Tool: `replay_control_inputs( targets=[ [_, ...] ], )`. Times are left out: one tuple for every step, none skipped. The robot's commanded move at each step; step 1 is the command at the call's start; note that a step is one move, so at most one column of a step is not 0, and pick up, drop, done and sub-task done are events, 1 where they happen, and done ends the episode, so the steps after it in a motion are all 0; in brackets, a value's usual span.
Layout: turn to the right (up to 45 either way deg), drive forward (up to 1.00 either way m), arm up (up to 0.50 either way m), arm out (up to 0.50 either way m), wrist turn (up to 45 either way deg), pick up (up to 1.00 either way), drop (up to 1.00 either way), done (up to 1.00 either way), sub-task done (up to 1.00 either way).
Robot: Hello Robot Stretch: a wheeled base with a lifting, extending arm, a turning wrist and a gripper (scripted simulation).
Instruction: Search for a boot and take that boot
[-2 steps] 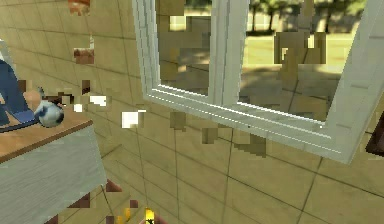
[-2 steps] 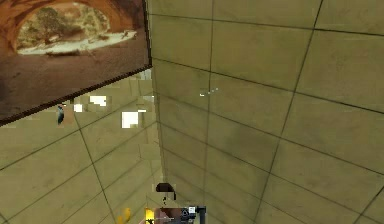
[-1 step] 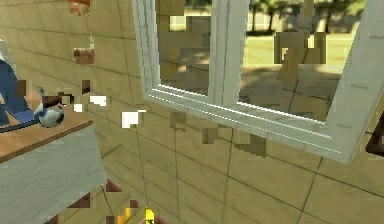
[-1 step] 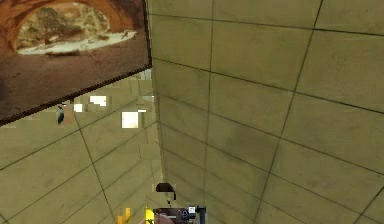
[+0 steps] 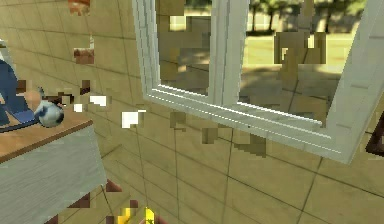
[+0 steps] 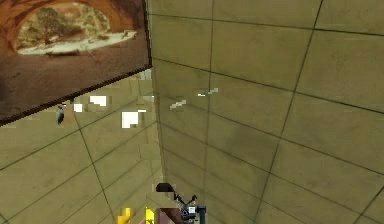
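currently, arm side view, btm edge: gripper sits just right of centre, w/ one small white patch on it. jaw state: cannot tell. load: cannot tell whether it holds anything. two yellow blobs lie just left of the gripper at the btm edge. the yellow blobs also show at the forward view's btm edge; too small to name. boot location: cannot tell.

next out, forward view's left: counter w/ wood top and pale side. on it stand a blue item and a round dark-and-white item, near each other. small white patches show past the counter's corner, against tan tiles.

farthest, forward view: white-framed window, w/ green ground and trees visible through the glass. arm side view's top left: brown-framed picture, hung over the tan tiles.
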Motion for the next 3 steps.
replay_control_inputs(
  targets=[
    [0.0, 0.0, -0.3, 0.0, 0.0, 0.0, 0.0, 0.0, 0.0],
    [0.0, 0.0, 0.0, 0.0, 0.0, 1.0, 0.0, 0.0, 0.0],
    [0.0, 0.0, 0.1, 0.0, 0.0, 0.0, 0.0, 0.0, 0.0]
  ],
)
